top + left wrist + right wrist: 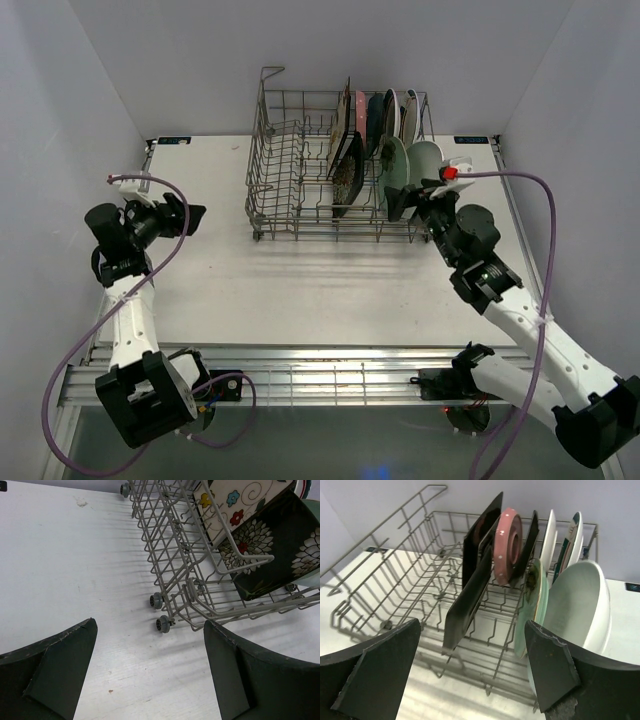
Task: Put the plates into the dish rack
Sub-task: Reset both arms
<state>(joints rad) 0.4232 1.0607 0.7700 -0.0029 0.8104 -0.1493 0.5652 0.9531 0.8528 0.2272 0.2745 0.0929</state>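
Observation:
The grey wire dish rack [290, 170] stands at the back middle of the table. Several plates stand on edge in its right half. In the right wrist view I see a black-backed square plate [467, 600], a pink dotted plate [507, 545], a white oval plate [549, 537], a teal-and-red-rimmed plate [574, 535] and a mint round plate [536, 605]. A pale mint plate [580, 605] stands nearest my right gripper. The left wrist view shows the cream floral square plate [235, 505] and the dark floral square plate [270, 550]. My right gripper [415, 200] [472, 675] is open and empty at the rack's front right corner. My left gripper [190, 215] [150, 670] is open and empty, left of the rack.
The rack's left half [410, 570] holds only bare tines. Small grey wheels [156, 600] sit under the rack's near left corner. White walls close in the table on three sides. A metal rail [320, 385] runs along the near edge.

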